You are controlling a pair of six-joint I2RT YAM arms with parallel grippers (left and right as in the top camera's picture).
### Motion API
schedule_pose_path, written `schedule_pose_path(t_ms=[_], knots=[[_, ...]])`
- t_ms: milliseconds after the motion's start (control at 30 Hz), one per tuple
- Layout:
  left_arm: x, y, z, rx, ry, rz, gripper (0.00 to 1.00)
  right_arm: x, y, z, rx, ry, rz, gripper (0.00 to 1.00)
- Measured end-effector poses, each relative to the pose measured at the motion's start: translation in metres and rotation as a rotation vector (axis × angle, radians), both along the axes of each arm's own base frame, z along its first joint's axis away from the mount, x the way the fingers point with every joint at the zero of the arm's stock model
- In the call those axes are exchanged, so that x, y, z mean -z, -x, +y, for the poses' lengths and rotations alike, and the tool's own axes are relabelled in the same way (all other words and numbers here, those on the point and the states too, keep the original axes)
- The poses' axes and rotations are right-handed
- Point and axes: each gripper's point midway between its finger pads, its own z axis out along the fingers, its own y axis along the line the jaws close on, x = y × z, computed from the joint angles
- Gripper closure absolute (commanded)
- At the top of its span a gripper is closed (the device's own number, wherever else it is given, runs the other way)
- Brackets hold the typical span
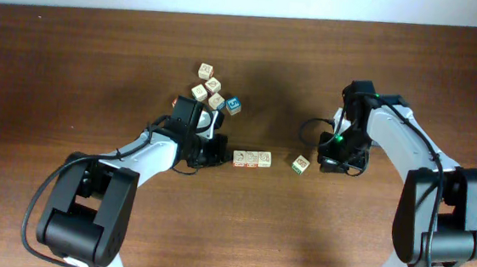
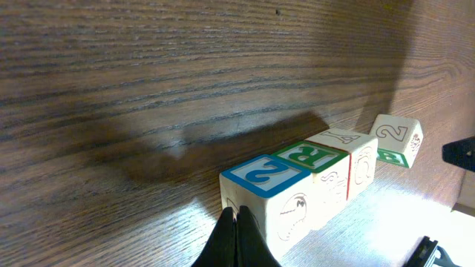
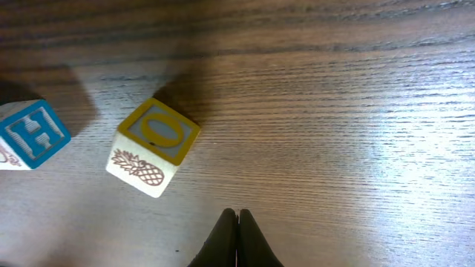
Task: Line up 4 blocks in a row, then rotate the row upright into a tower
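Three touching blocks [image 1: 252, 158], fourth block [image 1: 301, 164] apart

Near the middle of a dark wood-grain table [image 1: 57, 51], a row of three alphabet cubes [image 1: 252, 158] sits touching side by side. A fourth cube [image 1: 301, 164] lies just beyond the row's right end, apart and turned askew. Farther back is a loose cluster of pale cubes [image 1: 213, 85], a blue-topped cube [image 1: 234, 106] at its right edge.

The table [image 2: 111, 74] is dark wood with visible grain and a soft sheen; the blocks [image 2: 312, 157] are pale, smooth wood with matt printed faces.
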Motion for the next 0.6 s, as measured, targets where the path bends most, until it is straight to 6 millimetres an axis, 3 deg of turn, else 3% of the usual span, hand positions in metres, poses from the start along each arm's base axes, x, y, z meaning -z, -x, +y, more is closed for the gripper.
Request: schedule_pose_path(t_ms=[167,233,300,367,433,500,533,600], knots=[[0.000,0.000,0.000,0.000,0.000,0.000,1.00,0.026,-0.015,0.044,-0.082,-0.058,-0.114,0.96],[0.000,0.000,0.000,0.000,0.001,-0.001,1.00,0.022,-0.023,0.079,-0.127,-0.147,-0.175,0.96],[0.000,0.000,0.000,0.000,0.000,-0.001,1.00,0.020,-0.020,0.095,-0.138,-0.175,-0.178,0.96],[0.000,0.000,0.000,0.000,0.000,-0.001,1.00,0.021,-0.020,0.094,-0.131,-0.170,-0.172,0.96],[0.000,0.000,0.000,0.000,0.000,0.000,1.00,0.025,-0.020,0.065,-0.082,-0.098,-0.145,0.96],[0.000,0.000,0.000,0.000,0.000,0.001,1.00,0.024,-0.042,0.038,-0.027,-0.088,-0.207,0.96],[0.001,0.000,0.000,0.000,-0.001,0.002,1.00,0.023,-0.051,0.034,-0.032,-0.084,-0.245,0.96],[0.000,0.000,0.000,0.000,0.000,0.001,1.00,0.020,-0.066,0.048,-0.073,-0.097,-0.320,0.96]])
